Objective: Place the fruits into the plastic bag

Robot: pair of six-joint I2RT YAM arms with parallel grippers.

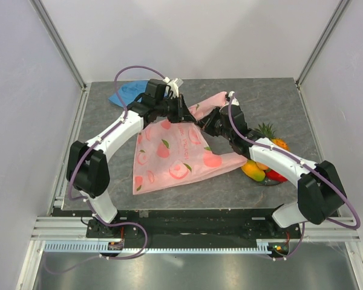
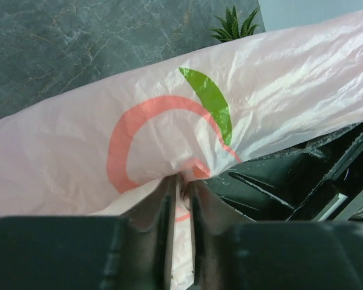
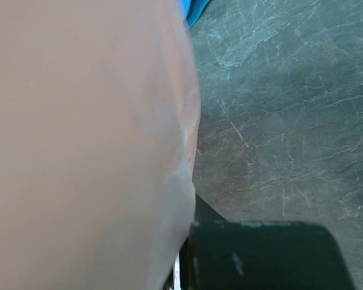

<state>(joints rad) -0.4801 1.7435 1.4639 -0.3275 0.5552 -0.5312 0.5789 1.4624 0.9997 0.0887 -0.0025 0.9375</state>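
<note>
Top external: the plastic bag (image 1: pixel 169 157) lay across the middle of the table (image 1: pixel 272 96), its top edge lifted between both arms. The left gripper (image 1: pixel 184 116) pinched that edge, and the right gripper (image 1: pixel 207 125), just beside it, was clamped tight on it too. The fruits (image 1: pixel 260 170) sat piled at the right, outside the bag. Left wrist: fingers (image 2: pixel 160 208) nearly together, pink film nipped between them. Right wrist: blurred pink film filled the left half, right against the dark finger.

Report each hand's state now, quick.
Left hand: closed, pinching the thin translucent pink plastic bag.
Right hand: closed, apparently on the same bag's edge; the film hides its fingers.
</note>
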